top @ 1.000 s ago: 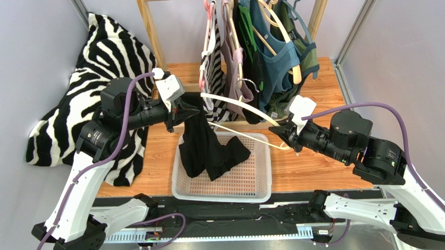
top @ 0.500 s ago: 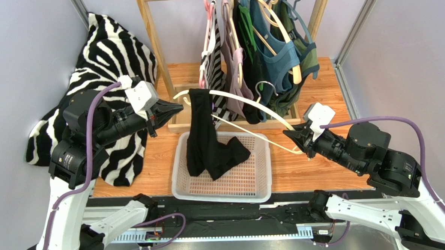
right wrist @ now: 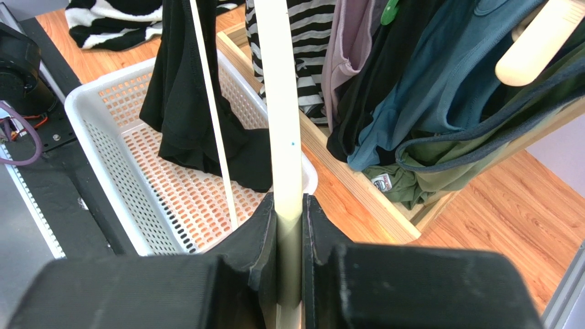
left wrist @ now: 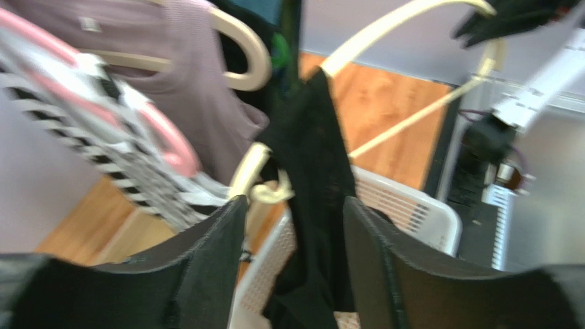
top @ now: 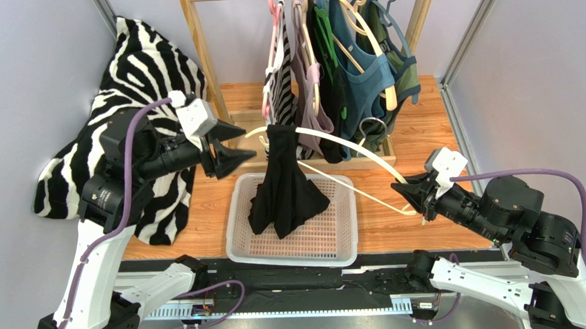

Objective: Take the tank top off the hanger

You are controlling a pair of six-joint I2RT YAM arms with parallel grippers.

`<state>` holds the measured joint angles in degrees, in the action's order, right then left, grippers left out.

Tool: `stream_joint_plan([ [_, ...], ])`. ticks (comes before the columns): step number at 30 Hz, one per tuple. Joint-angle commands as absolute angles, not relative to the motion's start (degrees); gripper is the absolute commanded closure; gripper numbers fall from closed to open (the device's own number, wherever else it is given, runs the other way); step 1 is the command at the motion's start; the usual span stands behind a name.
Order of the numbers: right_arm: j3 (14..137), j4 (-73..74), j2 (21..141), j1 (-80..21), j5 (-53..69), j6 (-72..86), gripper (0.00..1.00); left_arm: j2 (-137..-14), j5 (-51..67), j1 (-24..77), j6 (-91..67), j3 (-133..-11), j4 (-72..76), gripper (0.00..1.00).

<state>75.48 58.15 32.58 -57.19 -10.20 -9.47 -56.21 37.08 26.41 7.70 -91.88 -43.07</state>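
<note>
Black tank top hangs off the hanger my right gripper pinches; my left gripper gapes beside it

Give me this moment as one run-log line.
black tank top: draped over hanger, hem in basket | left gripper: open, apart from it | right gripper: shut on hanger

white-and-black left arm rises from its base at near left, forearm level, pointing right. black two-finger left gripper has its jaws spread wide, nothing between them. white-and-black right arm reaches left from near right, forearm tilted slightly up. black two-finger right gripper has its jaws clamped tight on one arm of the cream plastic hanger.
</note>
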Motion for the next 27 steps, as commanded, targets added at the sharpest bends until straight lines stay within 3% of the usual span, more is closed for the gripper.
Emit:
stream_joint_plan([
  [1,77.87,53.09,34.62,-57.13,-10.99,-9.31,1.00,-54.24,49.30,26.28,3.16,-85.62,-41.48,0.30],
  [7,78.48,50.45,37.26,-57.13,-10.99,-10.72,1.00,-53.00,52.21,26.28,3.34,-80.34,-42.27,0.21],
  [14,81.30,49.48,38.93,-57.04,-9.94,-11.34,1.00,-52.29,44.31,26.98,6.76,-72.69,-42.36,0.21],
  [22,81.48,48.87,39.11,-57.04,-7.65,-10.37,1.00,-54.84,38.23,27.42,5.27,-74.88,-39.64,0.20],
  [25,80.95,48.78,39.02,-57.04,-7.03,-10.02,1.00,-55.98,37.97,27.42,5.54,-76.02,-38.85,0.16],
  [27,80.77,48.78,39.02,-57.04,-6.59,-9.84,1.00,-56.25,37.27,27.42,5.89,-75.94,-38.50,0.04],
])
